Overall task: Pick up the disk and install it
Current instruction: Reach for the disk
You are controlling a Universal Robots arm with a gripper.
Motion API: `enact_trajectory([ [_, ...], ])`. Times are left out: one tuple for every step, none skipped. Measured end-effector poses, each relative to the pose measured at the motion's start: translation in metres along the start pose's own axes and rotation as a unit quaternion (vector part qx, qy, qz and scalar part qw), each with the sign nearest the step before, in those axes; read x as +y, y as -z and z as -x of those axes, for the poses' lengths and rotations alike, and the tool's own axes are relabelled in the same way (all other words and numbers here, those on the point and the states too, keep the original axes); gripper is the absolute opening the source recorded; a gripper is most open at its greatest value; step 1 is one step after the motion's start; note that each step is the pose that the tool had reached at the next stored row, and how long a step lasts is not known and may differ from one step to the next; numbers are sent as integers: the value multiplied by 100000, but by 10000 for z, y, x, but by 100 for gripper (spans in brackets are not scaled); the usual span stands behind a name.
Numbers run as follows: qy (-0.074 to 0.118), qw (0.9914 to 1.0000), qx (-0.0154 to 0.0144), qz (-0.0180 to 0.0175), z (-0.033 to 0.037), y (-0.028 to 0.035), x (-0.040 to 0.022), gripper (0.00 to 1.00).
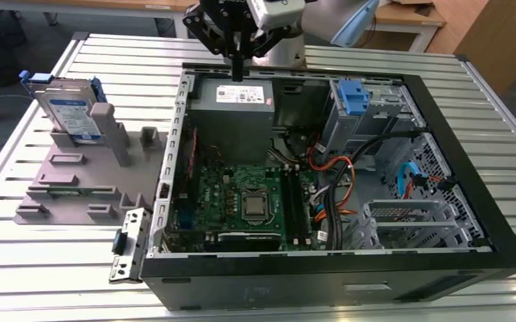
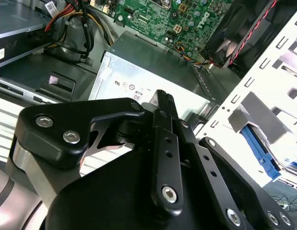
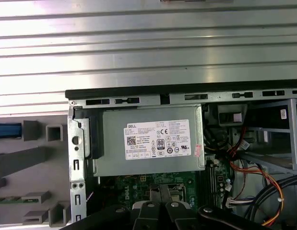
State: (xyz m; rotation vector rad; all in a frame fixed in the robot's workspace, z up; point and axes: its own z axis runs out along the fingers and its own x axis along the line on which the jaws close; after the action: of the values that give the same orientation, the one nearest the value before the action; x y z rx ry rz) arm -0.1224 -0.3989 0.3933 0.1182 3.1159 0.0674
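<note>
Gripper (image 1: 238,71) above the power supply (image 1: 233,107), at the far end of the open case (image 1: 474,201). Fingers clenched together, grasping nothing. Same in the second wrist view: fingertips (image 2: 162,103) closed, poised over the supply's stickered face.

Disk (image 1: 70,111) well apart from them, off toward the exterior view's left, outside the case and beyond its side wall. Stands on a short end in a slot of the grey fixture (image 1: 70,178) on the slatted table (image 1: 123,50). Long axis near upright, leaning a little. Broad labelled face toward the camera, blue rails showing at its upper corners.

In the first wrist view, a blue strip (image 3: 6,130) at the fixture's edge: probably the disk's top edge, though too little of it to be sure.

Untouched and not yet lifted, to judge by how it sits in the slot. Only one arm here, so the relation that counts is sideways: disk to the left of the fingers in the exterior view, case wall between
</note>
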Motion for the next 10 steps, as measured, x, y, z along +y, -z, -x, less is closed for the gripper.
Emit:
enact_trajectory([
  [-3,100000,1,5,-6,0,0,11],
  [-3,100000,0,5,-15,0,-2,11],
  [0,100000,-2,8,-26,0,-2,11],
  [-1,100000,1,8,-37,0,-3,11],
  [0,100000,-1,11,-48,0,-4,11],
  [-1,100000,-1,11,-57,1,-5,11],
  [-1,100000,-4,18,-65,0,-5,11],
  [-3,100000,-2,16,-72,1,-6,11],
  [3,100000,-1,16,-81,1,-7,11],
  [-2,100000,-1,17,-88,1,-7,11],
])
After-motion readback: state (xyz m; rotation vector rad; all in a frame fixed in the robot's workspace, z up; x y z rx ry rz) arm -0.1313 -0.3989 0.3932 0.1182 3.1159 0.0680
